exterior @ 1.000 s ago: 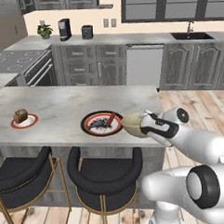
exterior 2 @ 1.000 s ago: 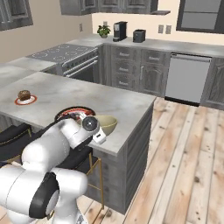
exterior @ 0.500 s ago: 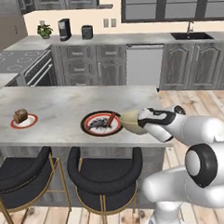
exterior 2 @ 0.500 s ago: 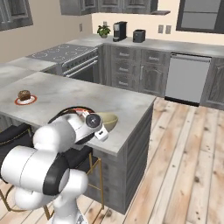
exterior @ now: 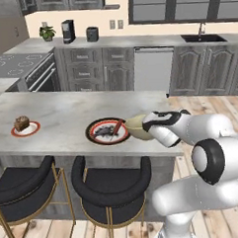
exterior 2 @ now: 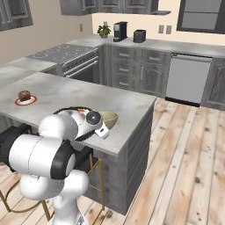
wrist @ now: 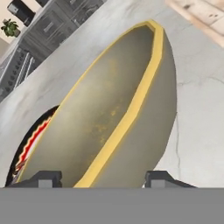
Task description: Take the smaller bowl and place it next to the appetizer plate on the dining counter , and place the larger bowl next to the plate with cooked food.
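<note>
The dining surface (exterior: pixel 66 114) is a long pale marble-look slab on a dark grey base, with two black cushioned stools (exterior: pixel 112 185) on gold legs tucked under its near edge. Behind it, dark grey cabinets line the back wall, with a dishwasher (exterior: pixel 150 70), a stove (exterior: pixel 19 67) and a sink (exterior: pixel 201 37).

On the surface, the plate with cooked food (exterior: pixel 108 131) lies near the front edge, black-rimmed with a red ring inside and white in the centre, with dark grey food on it. Well apart from it, toward the far left end, sits the appetizer plate (exterior: pixel 26 127), small and white with a red rim and a brown piece of food.

The larger bowl (exterior: pixel 137 127) sits just beside the cooked-food plate on its right, apparently touching its rim. In the hand view its yellow rim runs between the two dark fingertips (wrist: pixel 43 178).

The pincer (exterior: pixel 147 129) straddles the bowl's near wall, one finger inside and one outside; whether it grips the wall cannot be told.
</note>
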